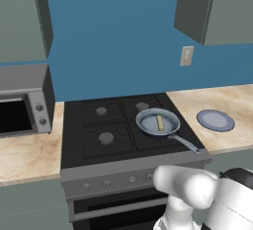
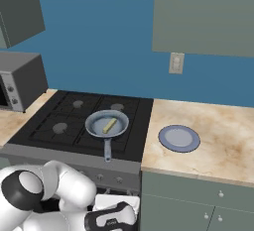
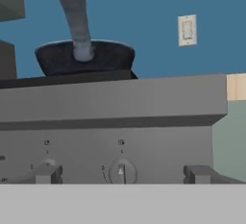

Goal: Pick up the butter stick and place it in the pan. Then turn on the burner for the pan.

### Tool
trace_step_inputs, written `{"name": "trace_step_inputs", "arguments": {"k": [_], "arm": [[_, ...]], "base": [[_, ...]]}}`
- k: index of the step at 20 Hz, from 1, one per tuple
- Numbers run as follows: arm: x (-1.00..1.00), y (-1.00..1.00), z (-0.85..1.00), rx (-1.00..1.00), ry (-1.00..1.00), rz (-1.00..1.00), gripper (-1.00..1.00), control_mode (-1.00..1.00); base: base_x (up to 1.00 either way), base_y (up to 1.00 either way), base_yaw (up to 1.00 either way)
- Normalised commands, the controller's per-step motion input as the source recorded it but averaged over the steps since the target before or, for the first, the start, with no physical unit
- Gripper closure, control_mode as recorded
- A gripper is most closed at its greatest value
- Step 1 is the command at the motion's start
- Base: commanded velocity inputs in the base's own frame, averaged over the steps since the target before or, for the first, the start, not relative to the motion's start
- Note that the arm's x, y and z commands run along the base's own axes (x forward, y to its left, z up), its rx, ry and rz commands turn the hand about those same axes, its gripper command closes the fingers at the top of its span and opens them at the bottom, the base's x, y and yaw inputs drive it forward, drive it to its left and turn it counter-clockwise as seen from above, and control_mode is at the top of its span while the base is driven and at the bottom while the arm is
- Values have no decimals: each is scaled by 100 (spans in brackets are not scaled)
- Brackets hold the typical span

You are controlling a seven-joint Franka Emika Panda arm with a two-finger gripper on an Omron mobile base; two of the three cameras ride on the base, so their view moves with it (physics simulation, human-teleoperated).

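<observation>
Now we see the butter stick (image 1: 160, 123) lying inside the pan (image 1: 148, 124), a little right of the pan's middle, with its long side running near to far. The pan sits on the near right burner (image 1: 160, 137) of the black stovetop (image 1: 79, 125), and its long handle (image 1: 185, 143) reaches toward the near right corner of the stove. On the counter (image 2: 218, 141) to the right of the stove a blue-grey plate (image 2: 179, 138) lies flat, well apart from the pan. A microwave (image 1: 22, 100) stands on the counter to the left.

Down at the stove's front panel, our gripper (image 3: 122, 174) hangs low and points at the row of knobs. Its two fingers stand wide apart, one tip at each side of a round knob (image 3: 122, 172), and we see no contact with it. They hold nothing. From the hand's camera the pan's dark underside (image 3: 84, 57) shows above the panel's top edge, with the handle rising toward us.
</observation>
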Motion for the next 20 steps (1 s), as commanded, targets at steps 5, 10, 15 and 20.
{"name": "trace_step_inputs", "arguments": {"k": [5,10,15,20], "arm": [[20,8,0,0,0,0,-100,-100],[15,15,0,0,0,0,-100,-100],[15,15,0,0,0,0,-100,-100],[18,8,4,0,0,0,-100,-100]], "base": [[0,0,0],[0,0,0],[0,0,0],[0,0,0]]}}
